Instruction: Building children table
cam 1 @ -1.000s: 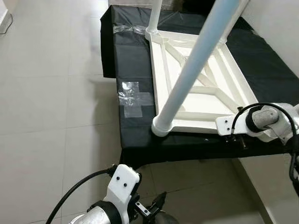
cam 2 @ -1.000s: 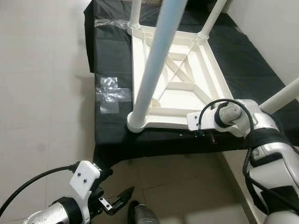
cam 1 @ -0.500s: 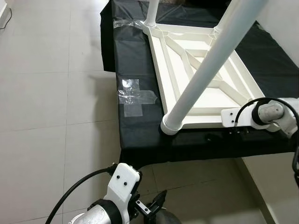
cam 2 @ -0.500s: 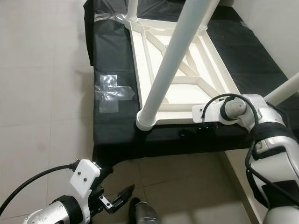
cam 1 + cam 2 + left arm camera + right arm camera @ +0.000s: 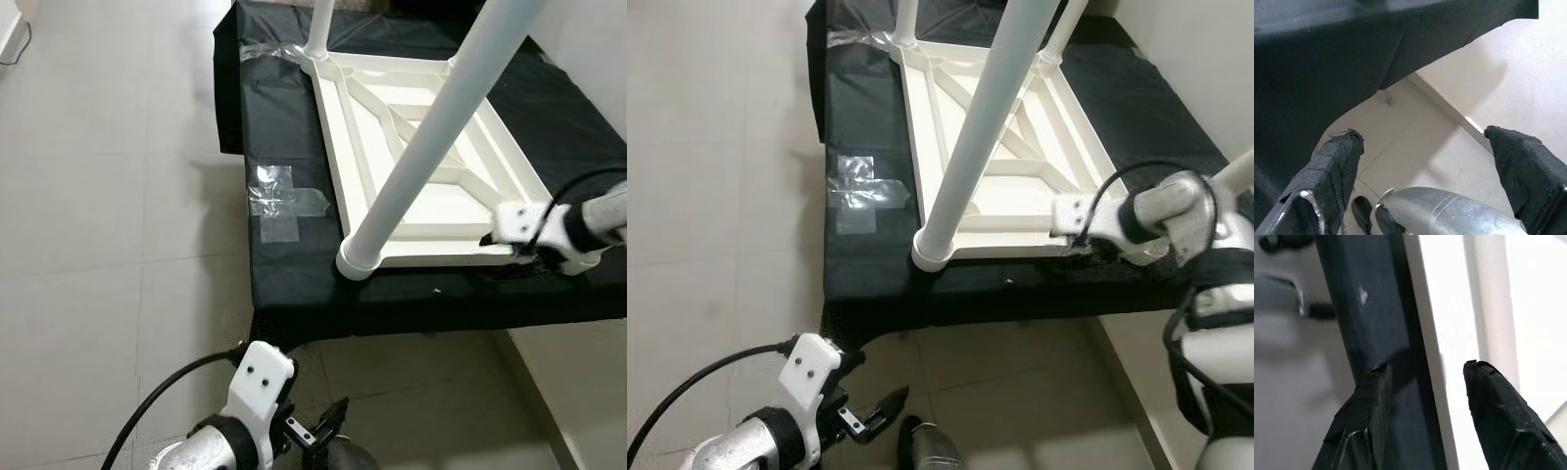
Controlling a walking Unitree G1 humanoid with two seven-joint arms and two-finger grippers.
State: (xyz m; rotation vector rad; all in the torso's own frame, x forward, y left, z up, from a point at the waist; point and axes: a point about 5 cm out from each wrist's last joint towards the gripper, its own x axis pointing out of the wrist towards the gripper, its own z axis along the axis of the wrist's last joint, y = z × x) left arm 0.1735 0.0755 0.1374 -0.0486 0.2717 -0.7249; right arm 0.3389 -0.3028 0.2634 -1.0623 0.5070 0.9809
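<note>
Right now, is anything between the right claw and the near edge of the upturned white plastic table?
Nothing visible. The right claw is open and straddles the near edge of the upturned white plastic table, one finger over the black cloth-covered platform, the other over the white frame. The left claw hangs idle below.

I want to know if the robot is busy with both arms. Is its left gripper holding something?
No, the left gripper hangs open over the floor below the black-covered platform, with nothing between its fingers.
</note>
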